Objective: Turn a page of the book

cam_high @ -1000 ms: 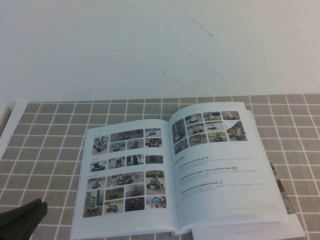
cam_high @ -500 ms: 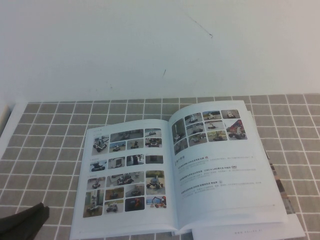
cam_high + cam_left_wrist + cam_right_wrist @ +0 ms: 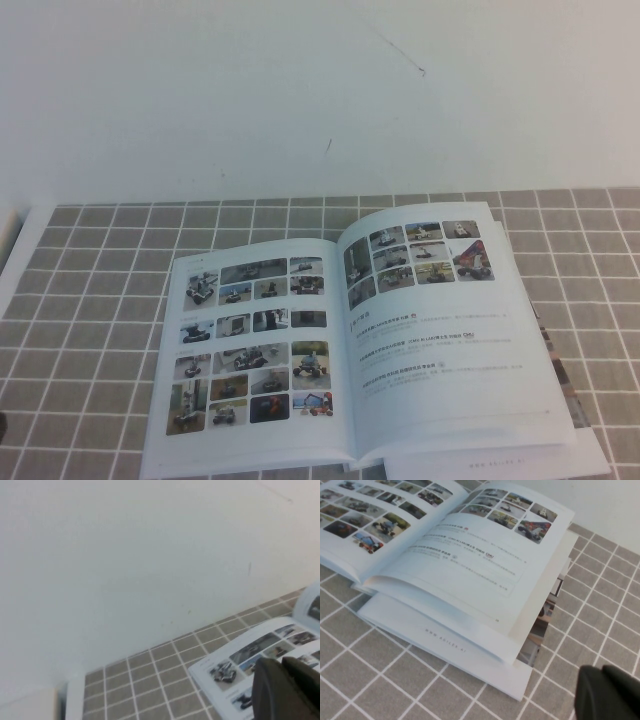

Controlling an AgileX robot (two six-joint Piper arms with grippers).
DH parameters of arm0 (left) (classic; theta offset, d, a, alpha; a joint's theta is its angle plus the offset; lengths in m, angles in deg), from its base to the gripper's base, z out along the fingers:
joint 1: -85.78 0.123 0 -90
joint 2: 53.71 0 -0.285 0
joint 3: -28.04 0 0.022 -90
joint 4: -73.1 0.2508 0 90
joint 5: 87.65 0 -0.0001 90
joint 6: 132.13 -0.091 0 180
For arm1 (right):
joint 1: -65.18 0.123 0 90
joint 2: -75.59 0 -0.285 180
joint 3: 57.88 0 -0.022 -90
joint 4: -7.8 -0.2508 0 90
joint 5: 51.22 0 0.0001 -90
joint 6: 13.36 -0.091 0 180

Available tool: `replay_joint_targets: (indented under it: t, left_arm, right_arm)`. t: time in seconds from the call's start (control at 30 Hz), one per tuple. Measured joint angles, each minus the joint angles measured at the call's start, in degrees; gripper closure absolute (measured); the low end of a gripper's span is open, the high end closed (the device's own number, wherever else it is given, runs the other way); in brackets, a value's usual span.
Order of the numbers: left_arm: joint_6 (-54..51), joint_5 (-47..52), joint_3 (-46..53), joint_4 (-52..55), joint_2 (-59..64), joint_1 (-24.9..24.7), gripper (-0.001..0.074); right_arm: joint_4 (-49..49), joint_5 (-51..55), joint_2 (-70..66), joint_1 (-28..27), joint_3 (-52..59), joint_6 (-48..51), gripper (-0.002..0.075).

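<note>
**Book lies open on the tiled table, both grippers clear of it**

The book [image 3: 355, 345] lies open and flat on the grey tiled table [image 3: 90, 300], near its front edge. The page [image 3: 255, 355] with the grid of colour photos lies flat as the left-hand leaf. Colourful magazine sheets [image 3: 542, 622] stick out beneath the book's right side. The left gripper [image 3: 287, 690] hangs above the book's left part, its jaws closed on nothing. The right gripper [image 3: 610, 692] sits over bare tiles beside the book, its jaws closed on nothing.
</note>
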Motion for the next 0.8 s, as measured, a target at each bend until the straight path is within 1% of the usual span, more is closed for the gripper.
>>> replay_joint_targets:
  t: [0.17,0.23,0.3,0.4,0.43,0.53,0.8]
  left_arm:
    - [0.4,1.7,5.5,-2.0,-6.1,5.3,0.0738]
    - [1.9,4.4,5.7,-2.8,-7.3,6.3,0.0738]
    - [4.5,10.1,5.7,-3.4,-7.7,7.5,0.0738]
    - [8.8,16.6,5.7,-3.5,-7.7,7.9,0.0738]
    - [10.3,17.4,5.7,-3.6,-7.7,7.9,0.0738]
    - [12.2,18.0,5.6,-3.7,-7.8,7.9,0.0738]
    - [12.3,18.1,5.6,-3.7,-7.8,7.9,0.0738]
  right_arm:
    - [0.0,0.0,0.0,0.0,0.0,0.0,0.0727]
    - [0.0,0.0,0.0,0.0,0.0,0.0,0.0727]
    - [-0.1,0.0,0.0,0.0,0.0,0.0,0.0727]
    - [-0.2,0.0,0.0,0.0,0.0,0.0,0.0727]
    - [-0.2,0.0,0.0,0.0,0.0,0.0,0.0727]
    - [-0.2,0.0,0.0,0.0,0.0,0.0,0.0727]
    - [-0.2,0.0,0.0,0.0,0.0,0.0,0.0727]
